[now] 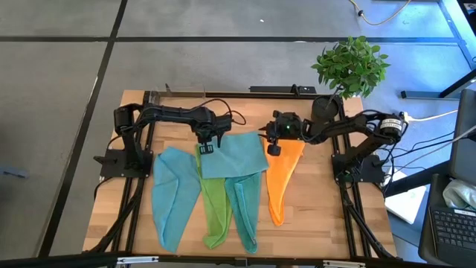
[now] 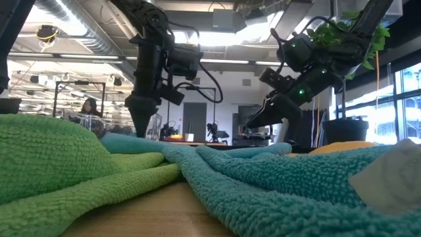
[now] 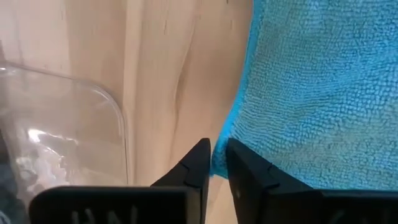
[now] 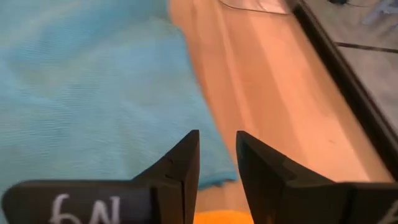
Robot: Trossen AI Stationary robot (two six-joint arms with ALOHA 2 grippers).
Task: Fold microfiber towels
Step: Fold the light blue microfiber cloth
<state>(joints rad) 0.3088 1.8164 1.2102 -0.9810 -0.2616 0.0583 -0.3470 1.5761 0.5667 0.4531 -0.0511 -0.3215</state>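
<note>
**Folded blue towel let go at the back of the tabletop**
The light blue towel (image 1: 234,155) lay across the teal towel (image 1: 245,201) and lime towel (image 1: 214,205) on the tabletop (image 1: 320,216); left pincer (image 1: 207,147) and right pincer (image 1: 274,147) stood slightly parted, holding nothing, and would best lift straight clear.

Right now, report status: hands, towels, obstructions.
Left hand and right hand at the spread blue towel's far corners, slightly parted. Two more towels beneath. Nothing blocking.

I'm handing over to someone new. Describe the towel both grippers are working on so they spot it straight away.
Start at the wooden table and the row of towels fanned across it. The one you want is the light blue towel lying flat on top at the back, between the left gripper and the right gripper. Unlike the long bunched lime green towel, teal towel and orange towel, it is spread out roughly square.
</note>
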